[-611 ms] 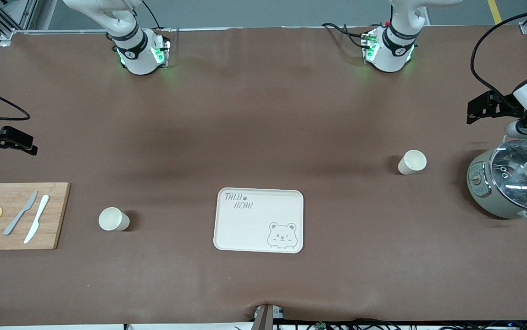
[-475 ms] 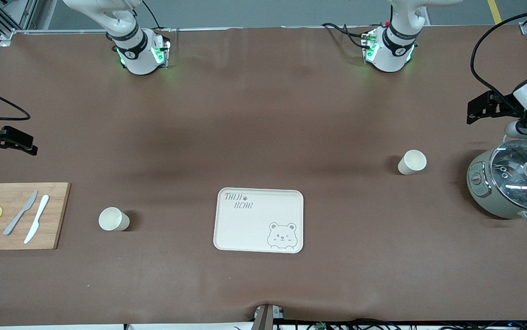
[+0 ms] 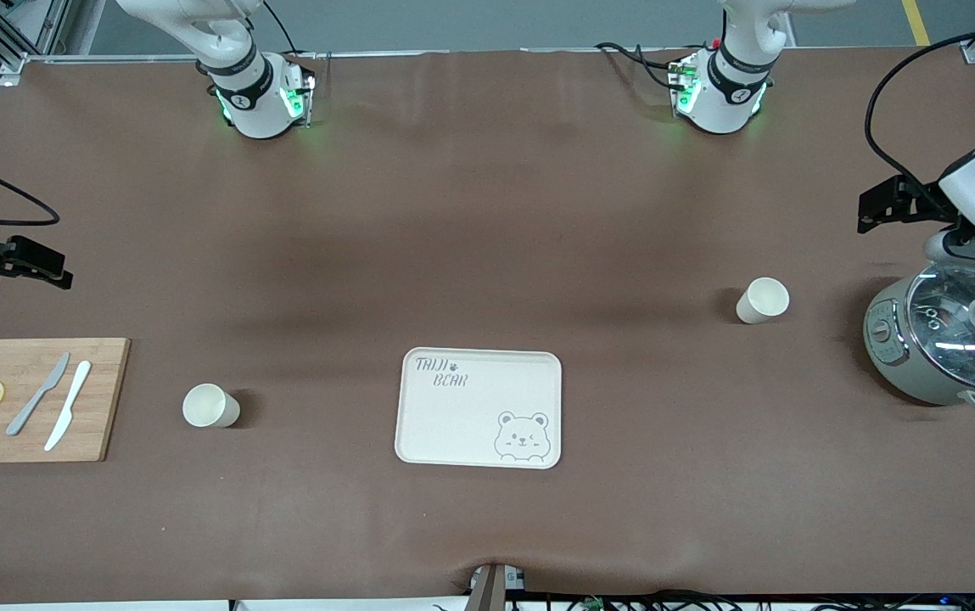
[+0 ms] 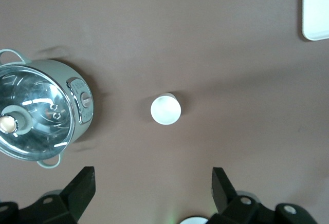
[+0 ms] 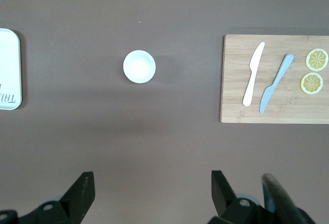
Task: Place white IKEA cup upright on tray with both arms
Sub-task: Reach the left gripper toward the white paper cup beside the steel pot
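My left gripper (image 3: 876,206) hanging spread wide over the table near the pot (image 3: 945,344), my right gripper (image 3: 29,263) hanging spread wide above the cutting board (image 3: 29,399), one white cup (image 3: 763,300) standing toward my left arm's end, another cup (image 3: 210,406) toward my right arm's end, the tray (image 3: 479,407) sitting between them.

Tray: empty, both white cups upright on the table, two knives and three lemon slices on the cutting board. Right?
Not quite. The cutting board holds two lemon slices, not three, as the right wrist view shows. The rest stands: the tray is empty, and both white cups stand upright on the table.
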Available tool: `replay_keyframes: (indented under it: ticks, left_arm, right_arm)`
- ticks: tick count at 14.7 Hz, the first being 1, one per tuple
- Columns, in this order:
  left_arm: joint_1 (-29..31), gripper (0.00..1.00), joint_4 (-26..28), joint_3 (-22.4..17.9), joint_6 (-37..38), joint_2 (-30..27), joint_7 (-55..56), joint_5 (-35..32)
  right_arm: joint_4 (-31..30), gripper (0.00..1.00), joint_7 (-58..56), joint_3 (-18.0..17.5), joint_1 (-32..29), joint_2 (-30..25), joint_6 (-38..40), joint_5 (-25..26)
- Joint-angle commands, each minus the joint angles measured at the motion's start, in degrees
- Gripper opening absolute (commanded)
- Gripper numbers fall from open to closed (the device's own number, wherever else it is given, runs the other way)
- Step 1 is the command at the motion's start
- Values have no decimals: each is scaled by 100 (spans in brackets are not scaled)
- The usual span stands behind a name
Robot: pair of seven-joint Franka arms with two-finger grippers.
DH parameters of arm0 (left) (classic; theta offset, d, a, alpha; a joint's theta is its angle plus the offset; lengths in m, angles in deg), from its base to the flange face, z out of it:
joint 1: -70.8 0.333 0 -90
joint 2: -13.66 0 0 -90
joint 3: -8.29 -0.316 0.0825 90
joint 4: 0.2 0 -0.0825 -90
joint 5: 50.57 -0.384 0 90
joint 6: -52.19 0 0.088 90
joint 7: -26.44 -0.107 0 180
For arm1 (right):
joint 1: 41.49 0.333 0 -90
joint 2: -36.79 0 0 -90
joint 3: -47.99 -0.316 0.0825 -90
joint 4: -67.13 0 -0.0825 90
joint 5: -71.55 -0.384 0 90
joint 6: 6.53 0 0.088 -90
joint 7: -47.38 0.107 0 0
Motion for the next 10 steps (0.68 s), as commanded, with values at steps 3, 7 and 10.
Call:
replay_keyframes:
  ticks: [3, 7, 10]
  left_arm:
    - [120, 100, 1561, 73, -1100, -683, 48, -44]
    - [234, 100, 2676, 73, -2075, -973, -22, 52]
    - [305, 100, 3529, 73, -2919, -1079, -206, 61]
  right_arm:
    - [-127, 100, 103, -27, 25, -91, -81, 95]
    - [-215, 100, 103, -18, 25, -91, -169, 95]
    - [-224, 100, 103, -27, 25, -91, -178, 95]
